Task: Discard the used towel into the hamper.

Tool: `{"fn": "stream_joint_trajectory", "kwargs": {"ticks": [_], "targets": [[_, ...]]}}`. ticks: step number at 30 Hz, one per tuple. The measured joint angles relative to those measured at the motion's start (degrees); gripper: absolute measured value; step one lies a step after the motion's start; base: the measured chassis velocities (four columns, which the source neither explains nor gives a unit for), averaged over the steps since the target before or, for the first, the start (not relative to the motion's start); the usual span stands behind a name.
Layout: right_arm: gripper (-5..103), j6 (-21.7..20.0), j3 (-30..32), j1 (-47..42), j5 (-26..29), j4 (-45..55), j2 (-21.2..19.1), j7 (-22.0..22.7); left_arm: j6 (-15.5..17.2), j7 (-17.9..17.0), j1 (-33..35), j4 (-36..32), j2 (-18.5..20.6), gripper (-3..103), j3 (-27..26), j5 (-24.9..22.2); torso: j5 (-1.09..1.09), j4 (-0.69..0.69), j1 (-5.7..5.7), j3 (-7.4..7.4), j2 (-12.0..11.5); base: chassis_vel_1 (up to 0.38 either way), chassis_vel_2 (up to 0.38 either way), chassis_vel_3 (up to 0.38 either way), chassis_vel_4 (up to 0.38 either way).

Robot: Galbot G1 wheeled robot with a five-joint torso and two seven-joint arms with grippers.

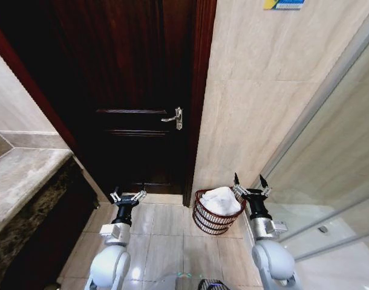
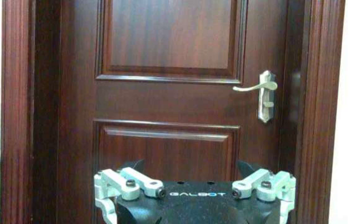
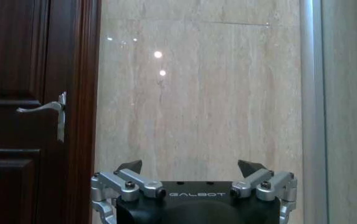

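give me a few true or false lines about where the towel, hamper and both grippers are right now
1. The towel lies inside the hamper. True.
2. The right gripper is shut on the towel. False: it is open and empty, beside the hamper's rim.
3. The hamper stands on the floor by the tiled wall, right of the door. True.
4. The left gripper reaches into the hamper. False: it is open, in front of the door, apart from the hamper.
5. The door handle is held by a gripper. False: nothing touches it.
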Motion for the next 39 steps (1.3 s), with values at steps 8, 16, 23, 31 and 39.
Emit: {"fn": "stream_joint_trajectory", "kwargs": {"ticks": [8,16,23,31,39], "targets": [[100,0.0,0.0,0.1,0.0,0.1,0.0,-0.1,0.2,0.0,0.0,-0.1,-0.1,100,0.2,0.2,0.00,0.00,1.08,1.35,2.4,0.000,0.000,0.000,0.000],[100,-0.5,0.0,0.4,0.1,0.5,-0.1,-0.1,0.3,0.0,0.0,-0.3,-0.2,100,0.1,0.2,0.00,0.00,2.12,2.52,4.6,0.000,0.000,0.000,0.000],[100,-0.5,-0.2,0.2,0.1,0.6,0.1,0.0,0.2,0.0,0.3,-0.2,-0.4,100,0.2,0.5,0.00,0.00,3.08,3.70,6.8,0.000,0.000,0.000,0.000],[100,-0.4,-0.3,0.2,0.2,0.6,0.1,0.0,-0.1,0.0,0.4,-0.2,-0.5,100,0.0,0.7,0.00,0.00,4.19,5.00,9.2,0.000,0.000,0.000,0.000],[100,-0.4,-0.1,0.3,0.3,0.6,0.0,0.0,-1.6,0.5,0.7,-0.2,-0.7,100,0.5,-0.8,0.00,0.00,5.07,6.04,11.1,0.000,0.000,0.000,0.000]]}}
